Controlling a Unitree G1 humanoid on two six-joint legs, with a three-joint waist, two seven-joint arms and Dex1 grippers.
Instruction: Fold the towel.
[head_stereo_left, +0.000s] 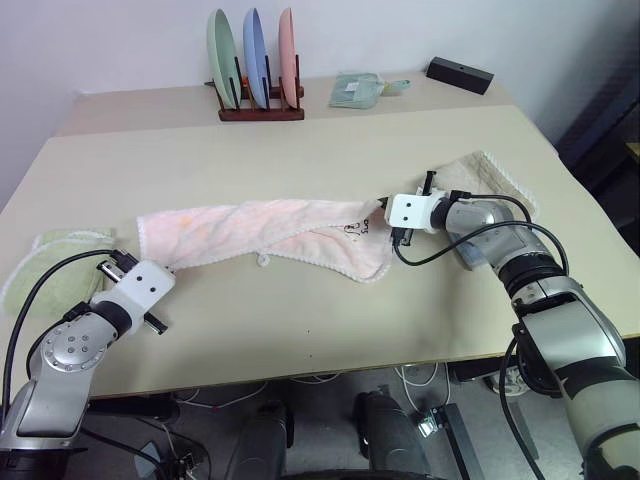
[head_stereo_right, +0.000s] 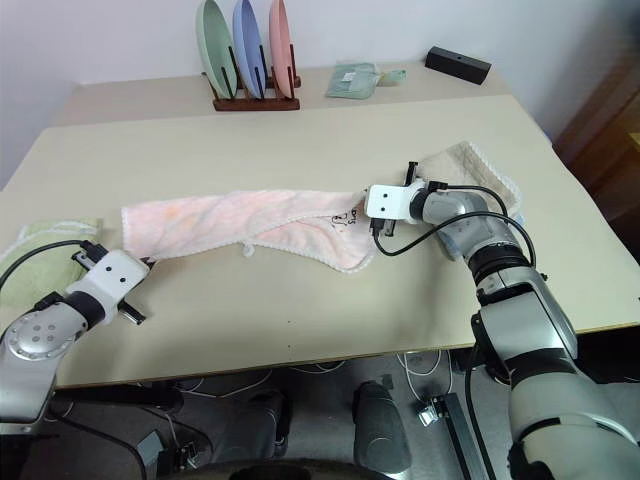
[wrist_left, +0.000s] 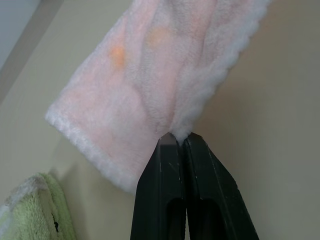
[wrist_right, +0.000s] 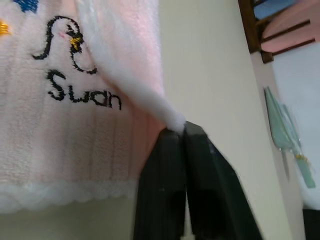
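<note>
Towel (head_stereo_left: 270, 228) stretched across mid-bench, sagging and twisted; left tool (wrist_left: 178, 141) clamped on its left end, right tool (wrist_right: 176, 128) clamped on a thin edge at right; likely slip from either pinch, or lopsided fold.

Even, diffuse room light is falling over the table (head_stereo_left: 300, 330); shadows are lying soft, no glare is showing. Wrist views are blurring close up.
</note>
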